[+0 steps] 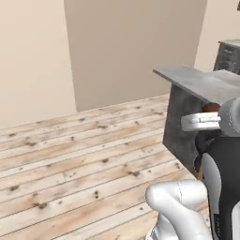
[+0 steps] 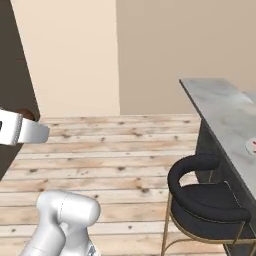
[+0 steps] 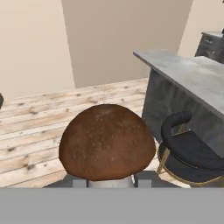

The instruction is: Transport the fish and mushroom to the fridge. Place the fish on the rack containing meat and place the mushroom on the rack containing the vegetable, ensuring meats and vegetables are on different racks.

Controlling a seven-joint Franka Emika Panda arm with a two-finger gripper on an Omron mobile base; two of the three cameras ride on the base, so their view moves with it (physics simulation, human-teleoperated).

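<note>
My gripper point(image 3: 110, 182) is shut on the mushroom point(image 3: 107, 142). Its rounded brown cap sits close in front of the hand camera, and a short pale stem shows between the fingers. A sliver of the brown cap shows above the white hand in the left base view point(image 1: 211, 107) and at the left edge of the right base view point(image 2: 23, 113). A pale plate point(image 2: 251, 146) with a trace of red lies on the counter at the right edge. I cannot tell whether that red is the fish. The fridge and its racks are out of view.
A grey marble counter island point(image 1: 206, 84) point(image 2: 225, 112) point(image 3: 192, 76) stands to the right. A black round stool with gold legs point(image 2: 205, 200) point(image 3: 188, 151) is tucked against it. Open wooden floor point(image 1: 84, 159) runs left to the beige walls.
</note>
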